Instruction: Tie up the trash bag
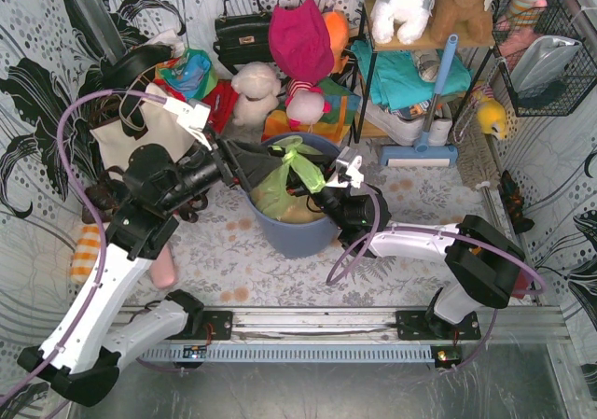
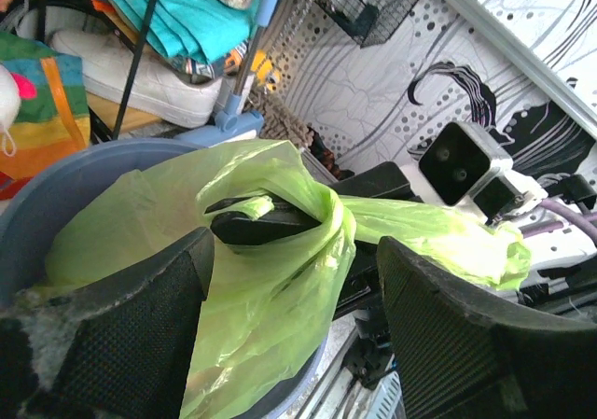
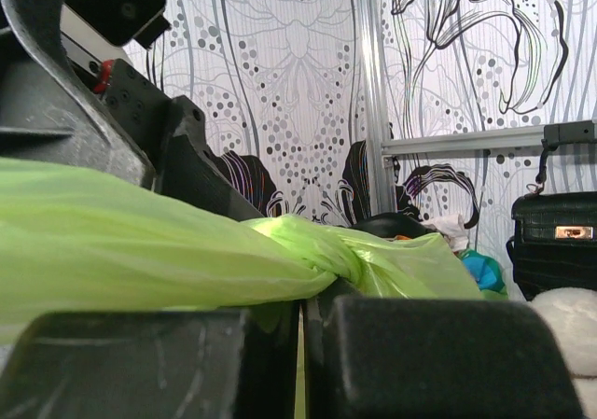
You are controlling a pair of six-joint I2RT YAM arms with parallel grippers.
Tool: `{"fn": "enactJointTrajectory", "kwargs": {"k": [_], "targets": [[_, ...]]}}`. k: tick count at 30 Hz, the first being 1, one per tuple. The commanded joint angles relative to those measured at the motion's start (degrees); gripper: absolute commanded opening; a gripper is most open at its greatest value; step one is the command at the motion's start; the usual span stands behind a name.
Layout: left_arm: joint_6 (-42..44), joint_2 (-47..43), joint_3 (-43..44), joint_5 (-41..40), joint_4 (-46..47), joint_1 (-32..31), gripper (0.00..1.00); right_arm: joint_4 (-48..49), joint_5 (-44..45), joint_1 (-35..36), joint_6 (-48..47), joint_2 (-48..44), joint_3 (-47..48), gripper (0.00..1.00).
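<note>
a: which step does this look like?
b: mid-knot, i'd say. the trash bag (image 1: 280, 181) sits in the bin (image 1: 297, 237), directly ahead of the left gripper (image 2: 294, 251). its top is twisted into a loop, with a tail running off to that gripper's right.
a: and the grippers?
b: the left one is spread wide, holding nothing. the right gripper (image 3: 300, 318) has its pads (image 3: 140, 363) pressed together with a sliver of green film between them, so it seems to be pinching the bag. the twisted strand lies just above them.
a: next move?
b: probably the left closes on a free end ahead of it, then the 2 pull apart to cinch. the film is thin, so it may slip or tear.
a: any labels?
b: none i can read. the black handbag (image 3: 555, 242) beyond the right gripper shows a clasp but no legible brand.
</note>
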Motion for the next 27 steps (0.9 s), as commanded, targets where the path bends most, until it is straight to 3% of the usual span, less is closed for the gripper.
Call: {"fn": "enactJointTrajectory", "kwargs": {"k": [1,8,19,27], "targets": [[0.2,-2.3,1.7,-5.1,-0.8,0.5,0.78,4.5,-0.4,-0.2,-0.3,-2.0,1.5,0.00],[-4.6,-5.7,-4.9,-10.0,0.6,0.5,0.74,6.4,-0.9,-0.1,-1.1,-2.0,1.5,0.00],[-11.2,-3.7,-13.8,3.7,10.1,0.5,0.72,7.4,-3.4,-0.2,-4.4,0.4,4.8,0.00],[-10.6,-1.0,-14.4,14.2,12.8,0.5,0.61,7.4,-5.0,-0.2,-8.0,1.0,4.4,0.00]]}}
